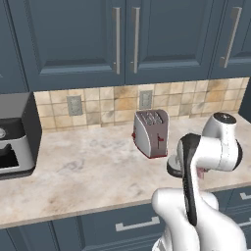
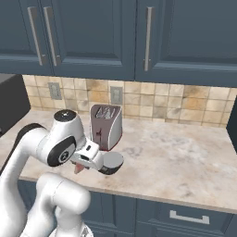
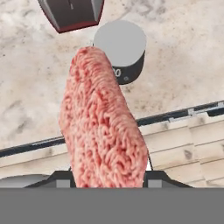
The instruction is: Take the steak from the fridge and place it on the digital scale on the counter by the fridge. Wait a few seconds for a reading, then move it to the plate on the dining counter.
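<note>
While gripped: steak [image 3: 103, 127] between hand [image 3: 107, 177] fingers.

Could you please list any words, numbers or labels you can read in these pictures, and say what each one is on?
"0": the one legible digit, on the dark front of the digital scale; the steak hides what stands to its left.
Toaster: small red marks on its side, too small to read.
Nothing else carries text.

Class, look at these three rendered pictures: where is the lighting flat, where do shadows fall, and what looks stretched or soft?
Left base view: even light, faint shadow under the toaster on the counter. Right base view: the digital scale casts a soft shadow; tiles look slightly blurred. Hand view: the steak, held in the gripper, looms large from closeness; no glare anywhere.
</note>
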You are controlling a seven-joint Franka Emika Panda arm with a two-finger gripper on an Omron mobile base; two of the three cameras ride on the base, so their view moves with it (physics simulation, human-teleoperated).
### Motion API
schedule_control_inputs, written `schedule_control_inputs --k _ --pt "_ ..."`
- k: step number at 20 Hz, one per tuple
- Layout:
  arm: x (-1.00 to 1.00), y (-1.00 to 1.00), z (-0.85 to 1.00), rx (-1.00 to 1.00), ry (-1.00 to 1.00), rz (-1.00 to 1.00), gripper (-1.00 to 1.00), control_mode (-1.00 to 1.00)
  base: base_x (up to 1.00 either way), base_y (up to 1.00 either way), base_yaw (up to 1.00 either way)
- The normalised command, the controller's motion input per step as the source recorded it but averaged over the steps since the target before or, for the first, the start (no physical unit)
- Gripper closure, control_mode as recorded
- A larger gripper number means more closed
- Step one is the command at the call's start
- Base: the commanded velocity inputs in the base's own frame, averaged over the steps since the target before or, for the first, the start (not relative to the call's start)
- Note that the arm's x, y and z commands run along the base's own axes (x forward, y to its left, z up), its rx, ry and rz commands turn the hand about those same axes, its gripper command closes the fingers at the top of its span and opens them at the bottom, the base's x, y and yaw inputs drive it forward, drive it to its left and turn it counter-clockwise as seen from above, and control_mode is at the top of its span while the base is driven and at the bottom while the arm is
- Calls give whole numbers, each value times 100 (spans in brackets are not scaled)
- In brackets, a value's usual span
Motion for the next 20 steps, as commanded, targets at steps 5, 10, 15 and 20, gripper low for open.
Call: schedule_control_inputs --k 5,10,15,20 --pt "-83 69 67 0 -5 -4 100 -100 0 0 0" --pt "-55 15 73 0 0 1 100 -100 0 0 0" --pt "-15 15 -5 -1 -15 7 100 -100 0 0 0" --pt "10 0 -16 -1 -23 3 100 -100 0 0 0"
